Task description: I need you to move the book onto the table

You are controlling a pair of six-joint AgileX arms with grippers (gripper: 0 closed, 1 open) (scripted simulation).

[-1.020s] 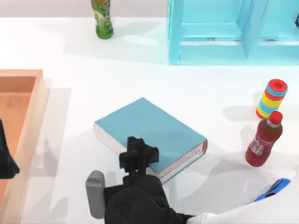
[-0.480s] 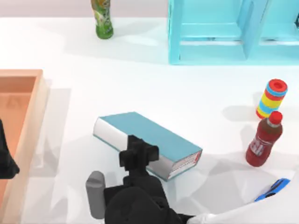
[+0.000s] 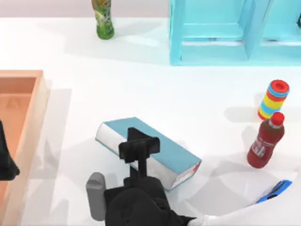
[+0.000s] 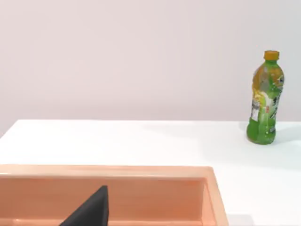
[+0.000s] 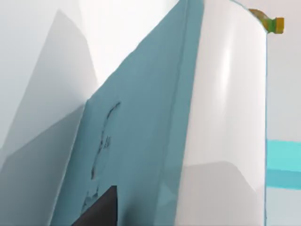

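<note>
The teal-blue book point(image 3: 164, 148) is tilted up on its long side on the white table point(image 3: 141, 80), front of centre, with its white page edges facing the top view's left. My right gripper point(image 3: 139, 146) reaches in from the front edge and is shut on the book's near side. Up close in the right wrist view, the book point(image 5: 141, 132) shows its teal cover and white pages, with one dark finger point(image 5: 99, 209) against the cover. My left gripper point(image 3: 5, 162) is parked at the left edge over the tray.
A light wooden tray point(image 3: 28, 122) lies at the left. A green bottle point(image 3: 103, 19) stands at the back, beside a turquoise shelf unit point(image 3: 225, 33). A red bottle point(image 3: 265, 141) and a striped ring stack point(image 3: 273, 99) stand at the right. A blue object point(image 3: 274, 190) lies front right.
The book has tipped from flat up onto its side, so its cover looks narrower from above. My right gripper has hardly turned. The left arm has not moved.
</note>
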